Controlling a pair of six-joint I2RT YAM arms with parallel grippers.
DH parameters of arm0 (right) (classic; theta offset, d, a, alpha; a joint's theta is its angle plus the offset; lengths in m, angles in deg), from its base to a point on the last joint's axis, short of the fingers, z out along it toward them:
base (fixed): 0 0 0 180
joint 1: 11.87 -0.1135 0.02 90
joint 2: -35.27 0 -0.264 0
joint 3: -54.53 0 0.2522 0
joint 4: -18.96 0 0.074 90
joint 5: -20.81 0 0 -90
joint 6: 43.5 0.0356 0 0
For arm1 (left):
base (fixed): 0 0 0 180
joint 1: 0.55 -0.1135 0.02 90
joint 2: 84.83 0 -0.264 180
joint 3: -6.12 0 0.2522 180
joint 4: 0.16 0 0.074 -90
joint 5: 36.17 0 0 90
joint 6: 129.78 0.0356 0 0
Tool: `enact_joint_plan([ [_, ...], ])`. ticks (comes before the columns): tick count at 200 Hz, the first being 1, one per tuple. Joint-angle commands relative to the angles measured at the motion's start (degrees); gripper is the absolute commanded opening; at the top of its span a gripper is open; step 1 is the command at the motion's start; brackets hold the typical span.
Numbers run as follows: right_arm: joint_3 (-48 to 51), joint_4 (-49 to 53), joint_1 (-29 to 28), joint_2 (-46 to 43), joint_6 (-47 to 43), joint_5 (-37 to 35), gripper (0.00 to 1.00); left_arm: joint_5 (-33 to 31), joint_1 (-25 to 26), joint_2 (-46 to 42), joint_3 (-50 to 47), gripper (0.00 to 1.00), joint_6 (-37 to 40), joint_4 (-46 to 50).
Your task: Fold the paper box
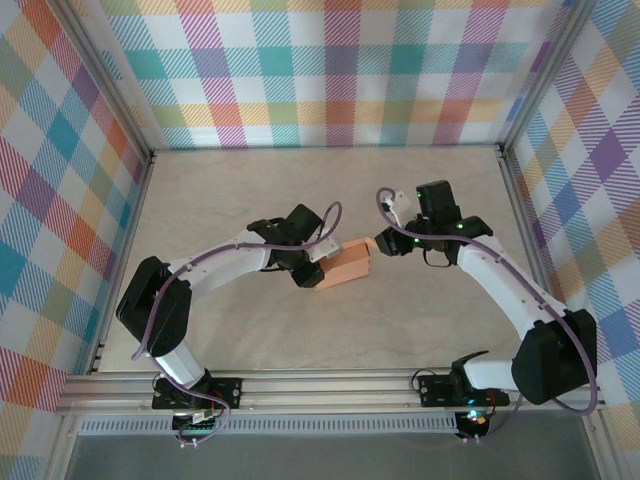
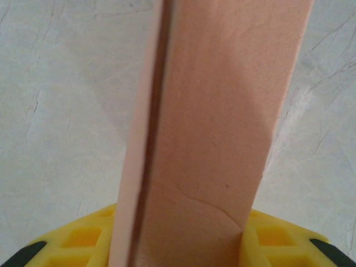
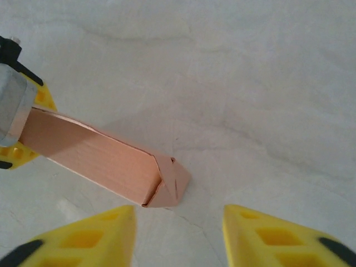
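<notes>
— Left gripper (image 2: 178, 247)?
— Clamped narrow on one end of box (image 2: 211, 111), at mid-table (image 1: 250, 190); plaid walls (image 1: 320, 70) around.
— Right gripper (image 3: 178, 239)?
— Jaws apart, just short of box's folded end, not touching.

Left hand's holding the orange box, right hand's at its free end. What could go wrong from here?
The left hand grips the paper box by one end only, so a push from the right hand could twist or slip it. The end flap looks slightly ajar and might crumple.
</notes>
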Motion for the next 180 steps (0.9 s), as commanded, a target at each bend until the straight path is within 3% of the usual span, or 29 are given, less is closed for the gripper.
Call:
enact_joint_plan([
  [1,-2.15,1.47,-0.6,2.2,-2.84,1.38,0.4,-0.29,-0.39,1.95,1.12,0.33,1.27,5.19],
  [62,-4.84,1.46,-1.42,7.71,-3.7,3.57,0.38,-0.18,-0.39,3.4,1.39,0.33,1.86,5.81],
  [180,-6.0,3.55,-1.75,10.92,-4.84,3.94,0.18,-0.03,-0.39,4.29,2.11,0.32,1.58,6.6],
])
